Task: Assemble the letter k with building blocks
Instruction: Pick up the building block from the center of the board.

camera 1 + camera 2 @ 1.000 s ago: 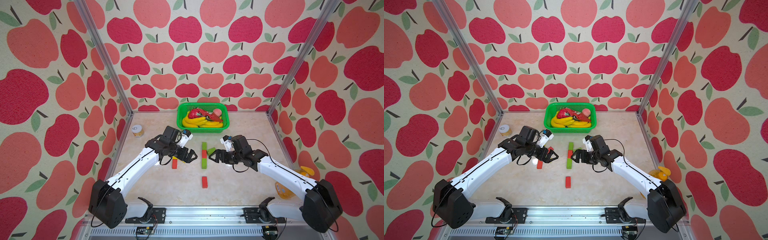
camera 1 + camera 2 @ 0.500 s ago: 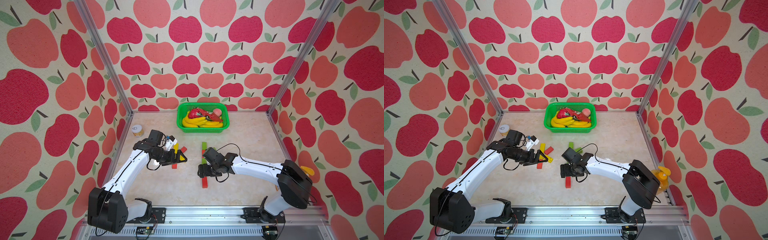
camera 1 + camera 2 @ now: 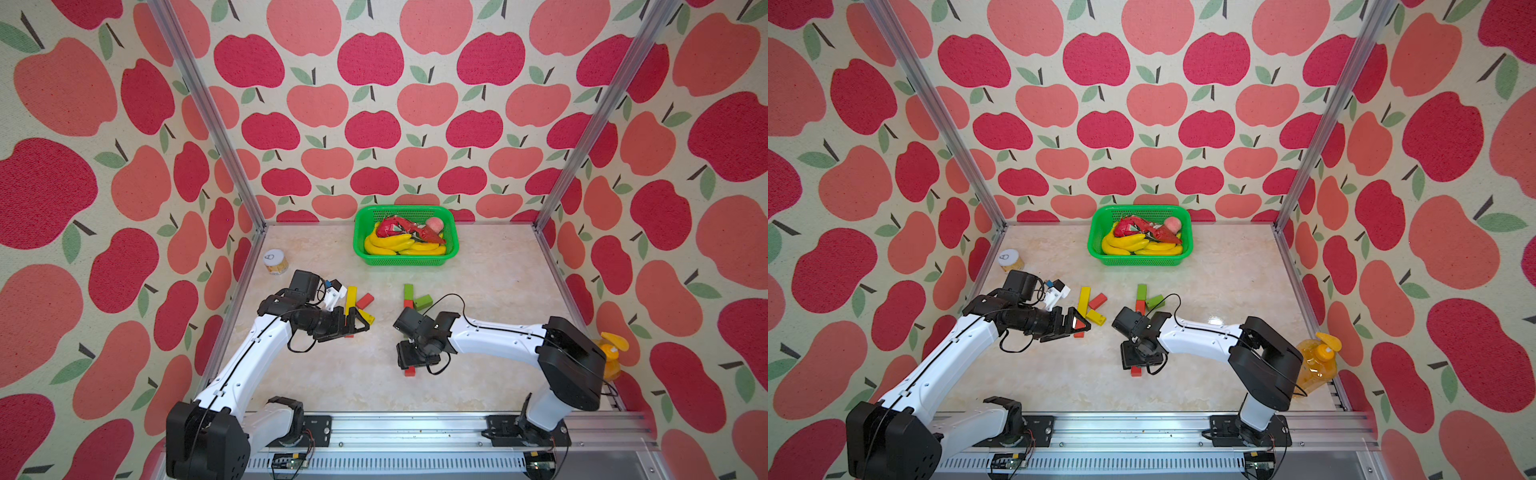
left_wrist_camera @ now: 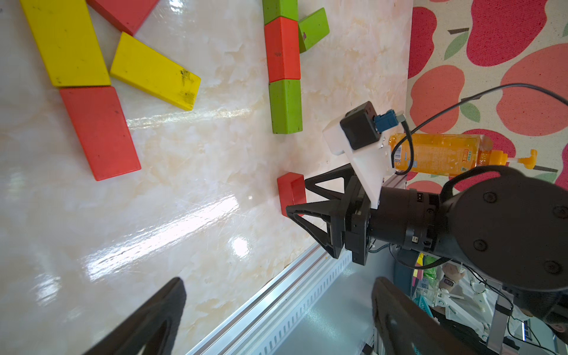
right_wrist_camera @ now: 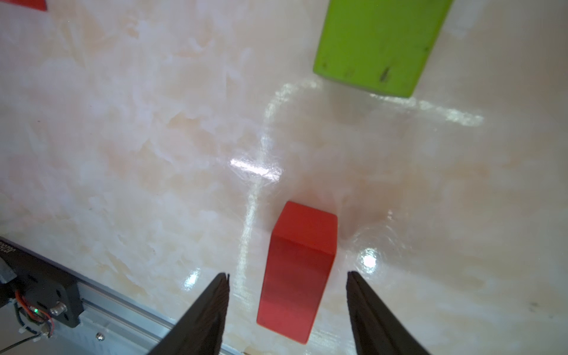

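Observation:
A lone red block (image 5: 299,270) lies near the table's front, also seen in both top views (image 3: 410,372) (image 3: 1136,371). My right gripper (image 5: 288,274) points down over it, open, a finger on each side with a gap to the block. Behind it runs a green-red-green column (image 4: 282,49) with a slanted green block (image 3: 423,301) at its side. To the left lie a long yellow block (image 3: 351,300), a short yellow one (image 4: 155,70) and red ones (image 4: 100,132). My left gripper (image 3: 361,326) hovers open and empty by these.
A green basket (image 3: 405,259) of toy fruit stands at the back. A small jar (image 3: 275,262) sits by the left wall. An orange bottle (image 3: 611,353) stands outside the right edge. A metal rail (image 3: 415,428) runs along the front.
My right arm swung from the green-red column to the lone red block at the front, and its jaws have narrowed. My left arm drew back to the left, still open.

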You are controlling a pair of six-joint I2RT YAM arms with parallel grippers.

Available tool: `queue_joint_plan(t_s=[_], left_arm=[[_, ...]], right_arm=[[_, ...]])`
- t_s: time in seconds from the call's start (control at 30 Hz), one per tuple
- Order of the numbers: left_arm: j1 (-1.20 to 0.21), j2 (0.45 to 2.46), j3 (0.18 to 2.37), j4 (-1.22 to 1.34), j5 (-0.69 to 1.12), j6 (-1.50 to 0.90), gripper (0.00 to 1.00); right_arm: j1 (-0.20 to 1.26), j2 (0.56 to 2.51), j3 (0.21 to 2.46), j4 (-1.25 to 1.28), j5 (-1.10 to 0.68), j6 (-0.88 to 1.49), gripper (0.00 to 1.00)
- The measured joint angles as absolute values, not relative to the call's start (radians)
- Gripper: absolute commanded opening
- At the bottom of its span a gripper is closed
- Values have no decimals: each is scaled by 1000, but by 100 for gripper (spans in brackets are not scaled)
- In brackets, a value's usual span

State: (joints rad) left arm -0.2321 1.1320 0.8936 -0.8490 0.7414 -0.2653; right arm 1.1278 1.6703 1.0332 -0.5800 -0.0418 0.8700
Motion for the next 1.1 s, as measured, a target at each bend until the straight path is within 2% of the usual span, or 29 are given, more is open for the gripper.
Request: queue_joint_plan(t_s=[0.07,0.2,0.43,0.57,0.67,0.77,0.9,1.03,1.1], left_arm=[[-232,1125,894,-849,735,-272,98],[-232,1125,894,-849,728,-273,98],[-233,1143,894,-846,722,-273,98],[-233,1152,894,-839,722,-273,98],[-234,1159,894,-837,722,-273,98],[-234,1162,893,-834,722,-273,98],[-239,1173,893,-833,722,-273,98],[-244,1190,893,-828,722,-271,98],[-248,1213,900,-828,722,-271,98]], right_arm=[[1146,1671,1033,-583,-43,880,61],[1176,1679,1033,-585,-41,892,52],[1177,1720,1044,-647,-4,898,51],[1177,1734,1058,-665,18,898,42],[1176,1738,1069,-671,30,897,40],[1176,1738,1077,-671,36,886,30],[1173,1732,1073,-659,37,861,22],[1151,1658,1001,-642,36,817,16],[1119,1566,938,-649,37,781,17]])
